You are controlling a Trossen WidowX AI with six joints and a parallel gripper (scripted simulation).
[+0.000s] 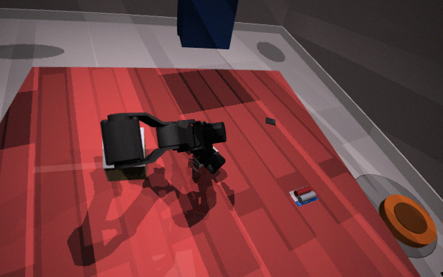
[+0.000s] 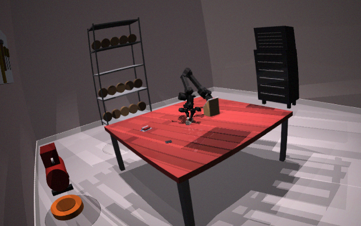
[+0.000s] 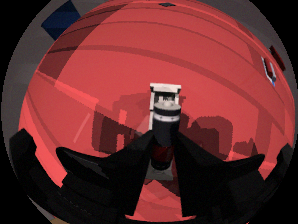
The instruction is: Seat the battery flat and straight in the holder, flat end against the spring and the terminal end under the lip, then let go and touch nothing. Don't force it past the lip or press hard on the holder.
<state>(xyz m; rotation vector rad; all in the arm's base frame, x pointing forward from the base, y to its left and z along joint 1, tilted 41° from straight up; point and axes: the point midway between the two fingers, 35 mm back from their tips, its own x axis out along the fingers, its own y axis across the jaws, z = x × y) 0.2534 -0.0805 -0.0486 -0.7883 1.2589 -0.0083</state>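
Wrist view shows your battery (image 3: 165, 112) clamped lengthwise in the tool (image 3: 161, 163), pale end forward (handy for sliding it in end-first). It hangs low over the red table (image 1: 250, 214), right at the holder (image 1: 304, 197), which lies directly beneath it.

The red plank bench (image 2: 221, 137) stands on dark legs on a pale grey floor (image 2: 305, 175) crossed by shadow patches. Behind the bench, dim grey-brown walls (image 2: 172, 43) meet in a corner. Left of it stands an open metal shelf rack (image 2: 117, 70) holding brown cylinders; right of it, a black drawer cabinet (image 2: 276, 65).
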